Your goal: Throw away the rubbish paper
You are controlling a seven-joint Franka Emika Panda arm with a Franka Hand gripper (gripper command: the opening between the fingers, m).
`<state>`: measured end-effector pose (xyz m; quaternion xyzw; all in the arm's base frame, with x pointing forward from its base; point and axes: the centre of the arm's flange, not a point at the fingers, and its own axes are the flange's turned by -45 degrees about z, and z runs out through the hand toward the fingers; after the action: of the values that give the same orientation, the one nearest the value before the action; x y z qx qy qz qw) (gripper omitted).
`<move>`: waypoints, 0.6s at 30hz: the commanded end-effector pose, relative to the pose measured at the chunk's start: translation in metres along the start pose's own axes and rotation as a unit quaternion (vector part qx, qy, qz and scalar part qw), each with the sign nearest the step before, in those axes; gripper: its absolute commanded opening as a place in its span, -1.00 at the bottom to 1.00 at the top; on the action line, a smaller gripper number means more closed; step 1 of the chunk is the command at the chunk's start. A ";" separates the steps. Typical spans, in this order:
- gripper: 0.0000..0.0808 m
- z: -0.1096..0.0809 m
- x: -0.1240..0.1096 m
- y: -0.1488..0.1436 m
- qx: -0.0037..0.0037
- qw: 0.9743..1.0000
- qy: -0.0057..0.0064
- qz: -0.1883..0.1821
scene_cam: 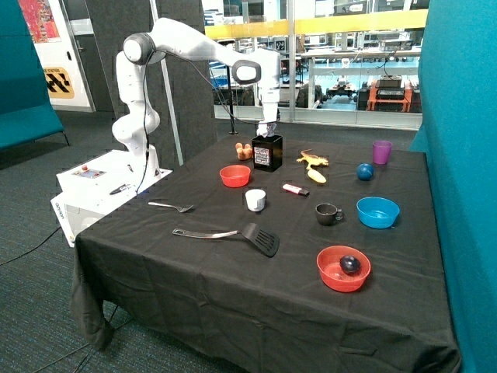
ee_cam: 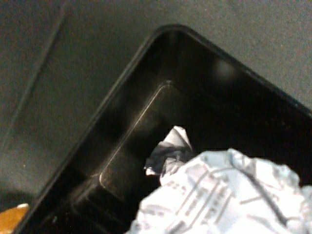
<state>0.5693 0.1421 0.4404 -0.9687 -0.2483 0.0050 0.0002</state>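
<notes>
The gripper (scene_cam: 268, 127) holds a paper ball (ee_cam: 229, 195) directly above the open bin (ee_cam: 146, 126); another ball (ee_cam: 168, 156) lies inside.

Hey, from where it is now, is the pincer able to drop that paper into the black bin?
Probably yes. The pincer hangs right above the open black bin, and the paper ball has nothing between it and the bin's inside.
</notes>
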 end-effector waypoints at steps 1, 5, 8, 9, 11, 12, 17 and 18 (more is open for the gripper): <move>0.49 0.006 -0.004 0.007 -0.001 1.000 0.005 0.005; 0.51 0.006 -0.003 0.007 -0.001 1.000 0.005 0.003; 0.51 0.006 -0.002 0.006 -0.001 1.000 0.005 0.001; 0.51 0.007 -0.002 0.005 -0.001 1.000 0.005 -0.001; 0.50 0.007 -0.002 0.004 -0.001 1.000 0.005 -0.002; 0.50 0.007 -0.002 0.004 -0.001 1.000 0.005 -0.002; 0.46 0.004 -0.005 0.006 -0.001 1.000 0.005 0.004; 0.46 0.003 -0.005 0.008 -0.001 1.000 0.005 0.006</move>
<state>0.5717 0.1380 0.4363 -0.9691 -0.2465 0.0049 -0.0010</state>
